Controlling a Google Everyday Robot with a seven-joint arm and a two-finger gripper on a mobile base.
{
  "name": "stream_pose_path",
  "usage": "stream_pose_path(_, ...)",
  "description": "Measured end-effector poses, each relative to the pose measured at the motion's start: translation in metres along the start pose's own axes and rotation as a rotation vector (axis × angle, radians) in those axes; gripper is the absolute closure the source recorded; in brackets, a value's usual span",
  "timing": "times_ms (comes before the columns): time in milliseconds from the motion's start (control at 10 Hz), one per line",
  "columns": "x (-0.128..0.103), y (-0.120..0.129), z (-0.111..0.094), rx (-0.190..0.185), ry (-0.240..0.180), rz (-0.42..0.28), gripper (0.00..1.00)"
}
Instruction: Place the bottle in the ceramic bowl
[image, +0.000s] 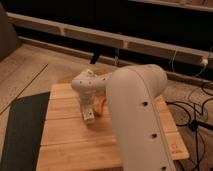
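Camera view: gripper (89, 114) closed at table (65, 145) centre, arm (136, 115) blocking right side

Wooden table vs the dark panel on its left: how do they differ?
Colour: the wooden table is light, with plank seams; the dark panel is plain charcoal.
Load: the gripper, shut, points down onto the table near its middle, beside a small orange thing; the arm is not over the panel.
Shared: both flat, straight-edged, side by side.
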Motion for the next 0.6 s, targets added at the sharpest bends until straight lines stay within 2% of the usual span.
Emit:
stream_pose_path(100,-0.003,0.005,-0.011,-0.001,-0.017,0.003,1.00)
stream_pose_path(300,-0.008,0.016,-0.041,-0.002,-0.066,0.010,1.00)
stream_pose_path(400,-0.011,0.016,-0.060,0.005,-0.097,0.017,1.00)
stream_pose_path(600,-0.013,0.005,-0.083,0.025,-0.131,0.042,1.00)
